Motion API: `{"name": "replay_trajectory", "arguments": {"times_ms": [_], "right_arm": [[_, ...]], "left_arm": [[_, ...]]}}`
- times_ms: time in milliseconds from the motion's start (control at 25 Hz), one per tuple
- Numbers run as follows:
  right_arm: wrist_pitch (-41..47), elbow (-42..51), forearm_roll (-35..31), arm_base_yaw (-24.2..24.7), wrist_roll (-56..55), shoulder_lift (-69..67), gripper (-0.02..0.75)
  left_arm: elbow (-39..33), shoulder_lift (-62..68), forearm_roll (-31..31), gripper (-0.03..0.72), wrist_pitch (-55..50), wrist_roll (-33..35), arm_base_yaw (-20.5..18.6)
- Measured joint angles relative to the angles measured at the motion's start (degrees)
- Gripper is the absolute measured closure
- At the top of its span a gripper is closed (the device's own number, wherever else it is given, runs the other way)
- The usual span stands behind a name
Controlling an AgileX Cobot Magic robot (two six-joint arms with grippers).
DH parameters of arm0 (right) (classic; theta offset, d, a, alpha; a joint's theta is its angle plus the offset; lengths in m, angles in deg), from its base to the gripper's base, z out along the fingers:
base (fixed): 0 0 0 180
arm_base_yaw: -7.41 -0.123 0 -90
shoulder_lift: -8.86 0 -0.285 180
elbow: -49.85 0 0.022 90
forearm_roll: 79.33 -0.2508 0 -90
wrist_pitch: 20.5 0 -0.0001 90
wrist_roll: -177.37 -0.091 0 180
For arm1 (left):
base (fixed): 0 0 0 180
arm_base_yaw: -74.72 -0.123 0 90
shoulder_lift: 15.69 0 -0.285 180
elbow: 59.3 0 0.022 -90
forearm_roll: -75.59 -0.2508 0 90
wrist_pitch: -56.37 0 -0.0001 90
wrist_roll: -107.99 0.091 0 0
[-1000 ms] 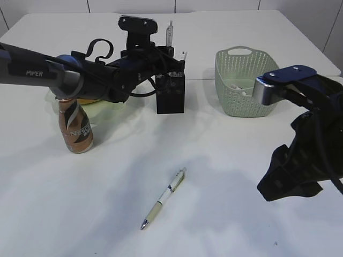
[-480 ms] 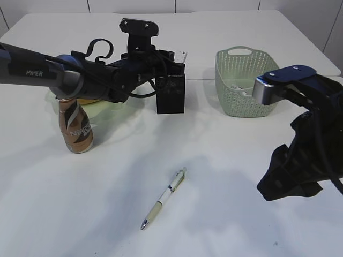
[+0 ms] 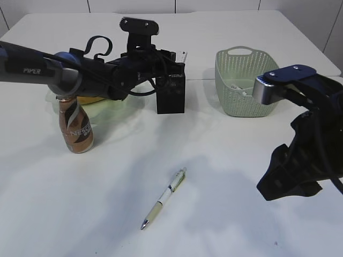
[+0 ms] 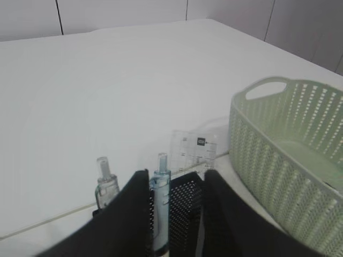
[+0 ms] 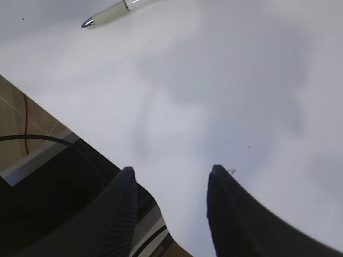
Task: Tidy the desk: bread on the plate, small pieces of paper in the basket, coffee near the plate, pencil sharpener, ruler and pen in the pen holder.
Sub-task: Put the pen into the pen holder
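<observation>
My left gripper is open right over the black mesh pen holder. A clear bluish pen-like stick stands in the holder against the left finger, and a second one stands outside that finger. A clear ruler stands in the holder. A pale pen lies on the table at front centre. The coffee bottle stands in front of the green plate, which holds yellow bread. My right gripper is open and empty above the table's front edge.
The green basket stands right of the pen holder with white paper pieces inside. The left arm stretches over the plate and bottle. The right wrist view shows the table's front edge and floor below.
The clear stick that stood high above the pen holder a second ago has gone down into it. The left gripper has stayed over the holder. The right arm has not moved.
</observation>
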Motion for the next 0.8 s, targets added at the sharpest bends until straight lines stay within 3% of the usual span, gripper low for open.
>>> {"name": "replay_trajectory", "arguments": {"times_ms": [600, 800], "right_arm": [[0.0, 0.0, 0.0, 0.0, 0.1, 0.0, 0.386], [0.0, 0.0, 0.0, 0.0, 0.1, 0.0, 0.386]], "left_arm": [[0.0, -8.4, -5.1, 0.430, -13.6, 0.0, 0.0], [0.0, -12.4, -5.7, 0.430, -22.5, 0.0, 0.0]]}}
